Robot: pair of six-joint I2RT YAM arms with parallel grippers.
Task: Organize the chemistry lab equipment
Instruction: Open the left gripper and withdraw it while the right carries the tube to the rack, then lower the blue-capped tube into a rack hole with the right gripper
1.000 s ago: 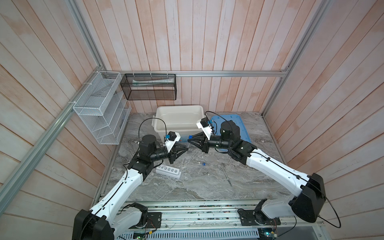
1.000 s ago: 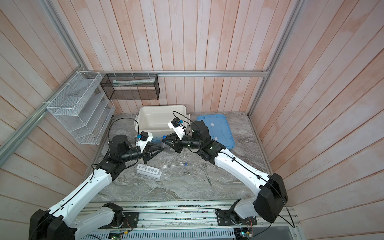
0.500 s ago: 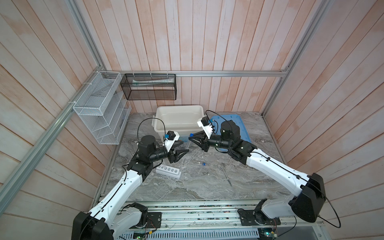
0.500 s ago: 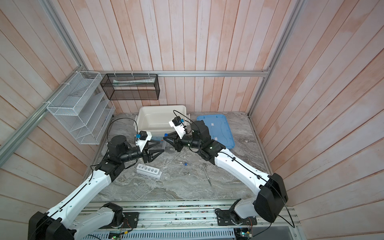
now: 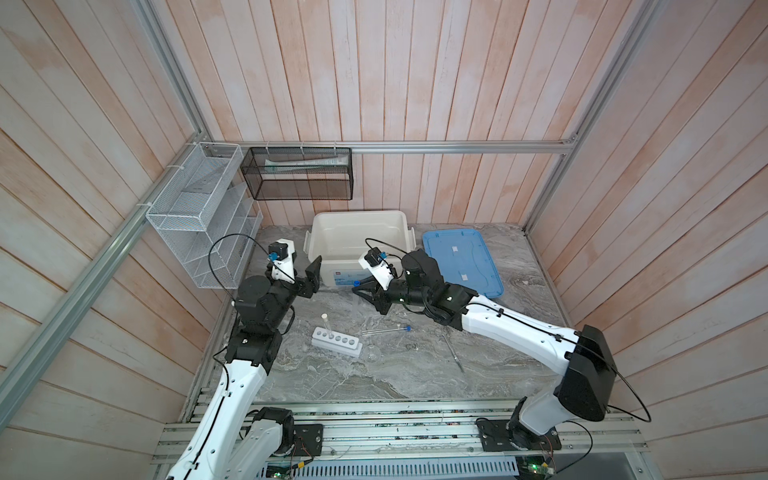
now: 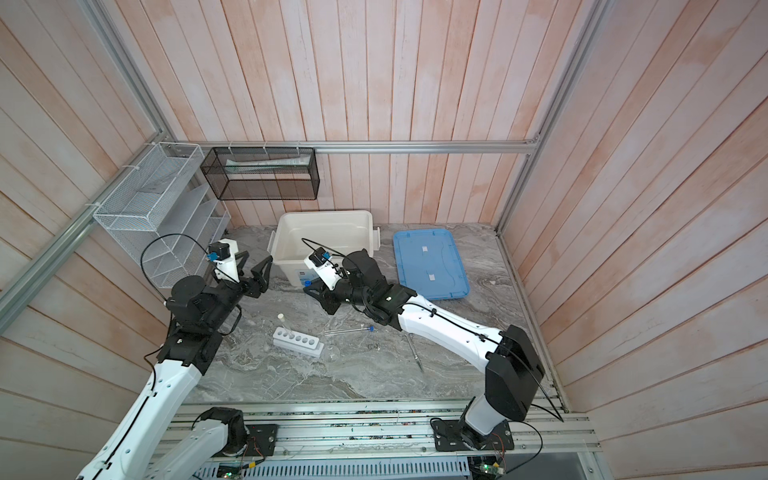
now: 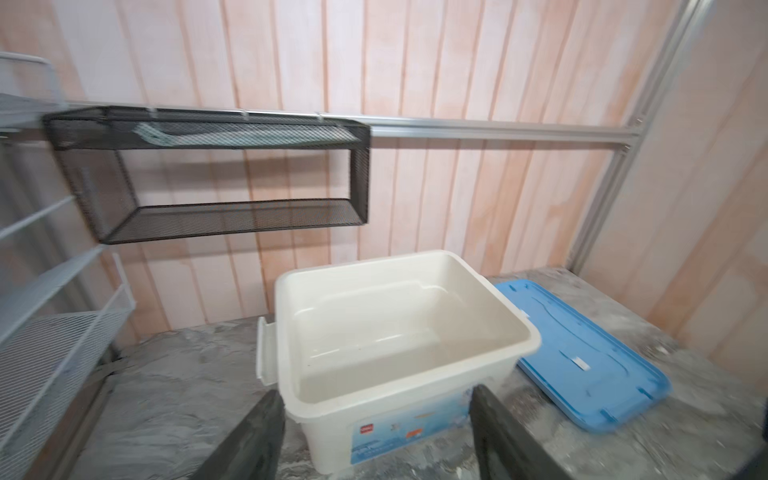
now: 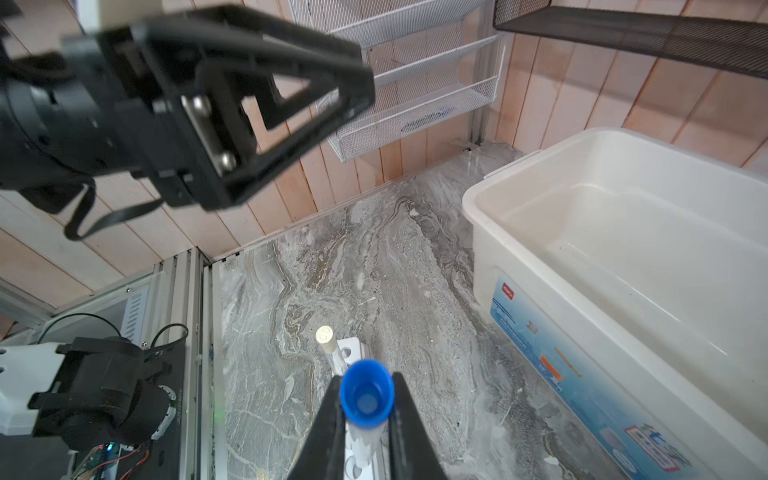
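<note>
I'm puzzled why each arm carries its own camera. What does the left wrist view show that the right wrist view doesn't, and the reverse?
Only the left wrist view: the flat blue plastic lid lying on the grey marble table beside the open white plastic bin. Only the right wrist view: the right hand shut on a blue-capped clear tube, and a white-capped clear tube standing in the white plastic rack. Both: that bin and table, the white wire shelf, the black mesh shelf, and the left hand, open and empty.

Pink plank walls (image 5: 415, 83); grey marbled tabletop (image 5: 374, 374); aluminium frame rail (image 5: 457, 146).
</note>
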